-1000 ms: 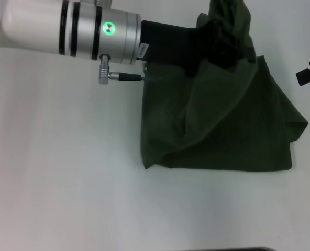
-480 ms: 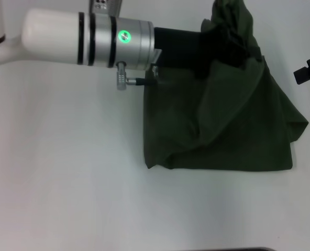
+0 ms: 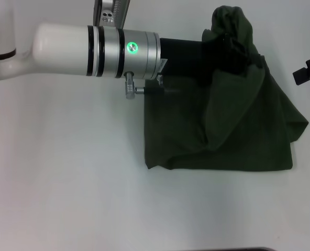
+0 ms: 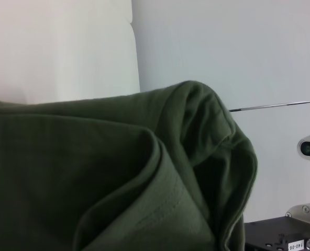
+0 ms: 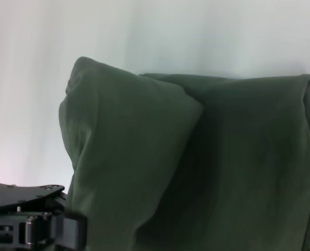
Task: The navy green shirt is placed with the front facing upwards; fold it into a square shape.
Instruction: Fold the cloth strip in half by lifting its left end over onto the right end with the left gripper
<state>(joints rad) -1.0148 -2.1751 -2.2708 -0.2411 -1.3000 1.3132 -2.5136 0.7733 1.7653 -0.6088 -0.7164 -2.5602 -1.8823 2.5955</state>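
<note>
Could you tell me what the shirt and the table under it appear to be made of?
The navy green shirt looks like soft matte knit, probably cotton: it drapes in rounded folds where the left gripper lifts it. The table looks like a smooth, hard white surface, possibly laminate.

- The left claw (image 3: 233, 44) pinches the navy green shirt (image 3: 239, 125), and a finger can be seen.
- The right claw (image 3: 309, 75) is cut off by the head view's edge.
- The shirt's front is folded away out of sight.
</note>
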